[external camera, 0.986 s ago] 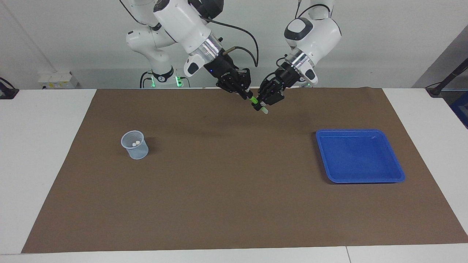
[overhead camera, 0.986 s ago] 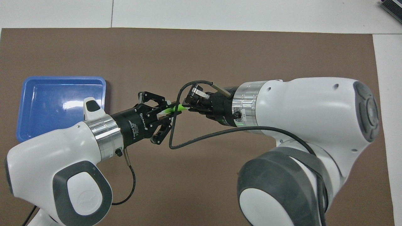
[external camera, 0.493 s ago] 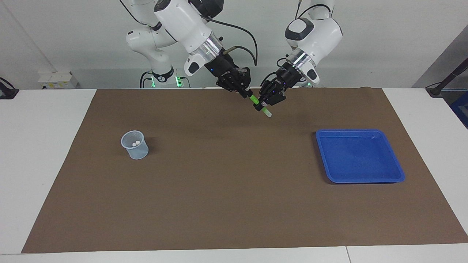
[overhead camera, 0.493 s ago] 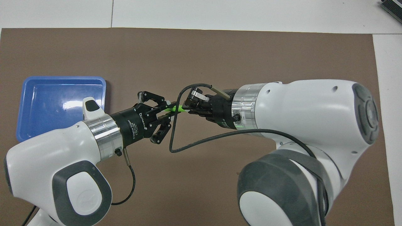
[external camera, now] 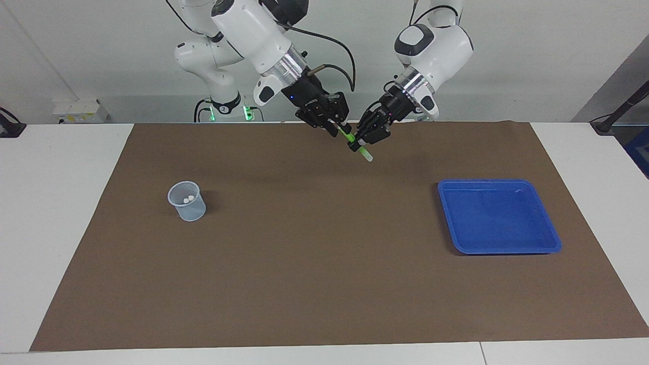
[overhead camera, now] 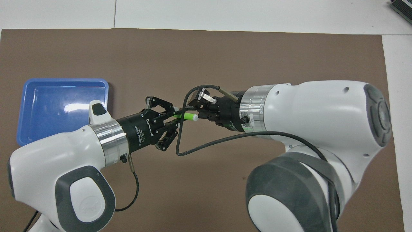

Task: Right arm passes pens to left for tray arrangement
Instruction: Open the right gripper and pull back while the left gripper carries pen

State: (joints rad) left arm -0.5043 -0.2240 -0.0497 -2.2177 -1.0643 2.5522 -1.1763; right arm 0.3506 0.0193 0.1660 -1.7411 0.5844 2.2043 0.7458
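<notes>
Pen [external camera: 350, 138] [overhead camera: 185, 115] of bright green, short and marker-like, whitish at the tip. Held up in the air over the brown mat [external camera: 304, 284] [overhead camera: 206, 54], tilted, lower whitish tip pointing down toward the mat, upper end pointing at the right gripper. Hanging roughly midway along the table [external camera: 61, 203], well apart from both tray and cup.

Left arm [external camera: 431, 45] [overhead camera: 61, 167] reaching in from its own end, silver wrist ring showing, slanted down toward the middle. Left gripper [external camera: 359, 145] [overhead camera: 175, 116] clamped across the green barrel, fingertips pressed onto it, outer links splayed to the sides.

Right arm [external camera: 253, 30] [overhead camera: 315, 109] slanted down from its end, blue wrist light lit, black cable [overhead camera: 225, 138] looping below the wrist. Right gripper [external camera: 335, 129] [overhead camera: 198, 108] head-on to the left one, fingers apart around the pen's upper end, whitish tip lying bare just beside them; touching or not, impossible to tell.

Tray [external camera: 499, 251] [overhead camera: 64, 80], bright blue and shallow with a raised rim, flat on the mat toward the left arm's end. Pale blue cup [external camera: 186, 203] upright on the mat toward the right arm's end, two whitish pen ends showing inside.
</notes>
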